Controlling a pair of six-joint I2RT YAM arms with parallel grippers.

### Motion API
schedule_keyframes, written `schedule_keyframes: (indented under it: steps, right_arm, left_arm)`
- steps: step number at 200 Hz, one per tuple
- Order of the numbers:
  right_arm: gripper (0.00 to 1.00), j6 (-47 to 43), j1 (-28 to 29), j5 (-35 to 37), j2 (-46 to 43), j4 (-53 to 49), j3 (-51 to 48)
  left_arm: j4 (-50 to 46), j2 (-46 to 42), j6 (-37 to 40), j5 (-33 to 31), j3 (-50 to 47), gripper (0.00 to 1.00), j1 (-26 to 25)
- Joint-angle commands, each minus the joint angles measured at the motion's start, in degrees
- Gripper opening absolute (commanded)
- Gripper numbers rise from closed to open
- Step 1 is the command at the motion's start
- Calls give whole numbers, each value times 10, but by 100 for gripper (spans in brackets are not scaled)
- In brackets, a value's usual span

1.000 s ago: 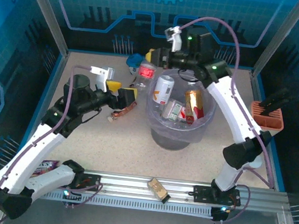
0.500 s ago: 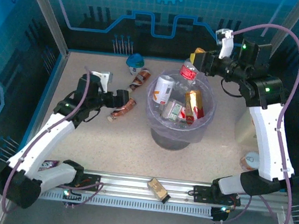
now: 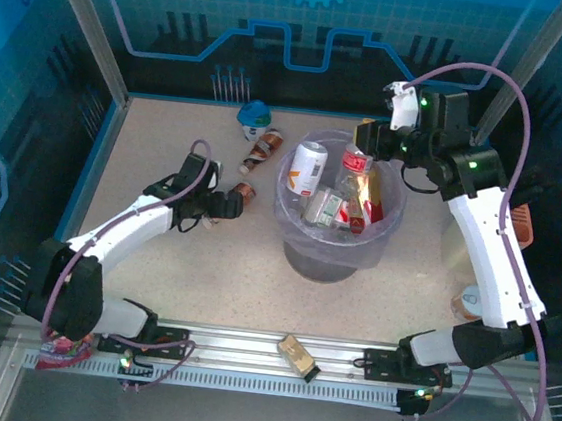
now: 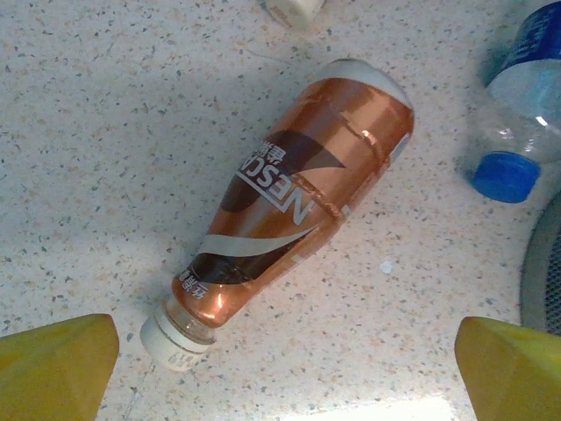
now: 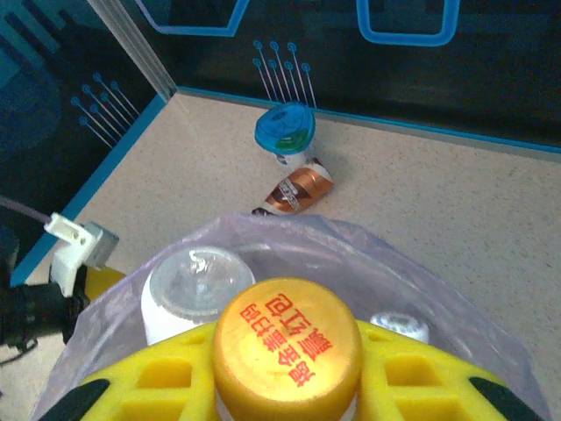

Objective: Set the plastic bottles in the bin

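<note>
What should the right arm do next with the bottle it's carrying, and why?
Probably open the right gripper and let go. It is shut on the yellow-capped bottle, which hangs cap-up over the open mouth of the bin, inside its rim, with other bottles lying below. A release here should drop it straight in.

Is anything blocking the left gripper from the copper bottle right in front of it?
Nothing visible does. The left gripper is open, and the copper bottle lies uncovered on the table just ahead.
</note>
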Motion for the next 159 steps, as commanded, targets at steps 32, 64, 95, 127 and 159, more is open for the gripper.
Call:
schedule_keyframes:
  steps: [32,64,95,127,159]
  right_arm:
    - [13,57,25,31,1,216,-91]
    - [13,75,31,38,16,241,-122]
    - [12,87,33,54,16,231,-159]
    - [12,93,44,68,14,225,-194]
    - [12,109,59,94,12,223,-236]
  left_arm:
    - [51,39,28,-13,-17,99,8]
    - [57,72,38,-8,-4,99,8]
    - [46,102,44,1,16,99,8]
    - [32,126,35,13,32,95,8]
    - [20,137,24,15,37,90,8]
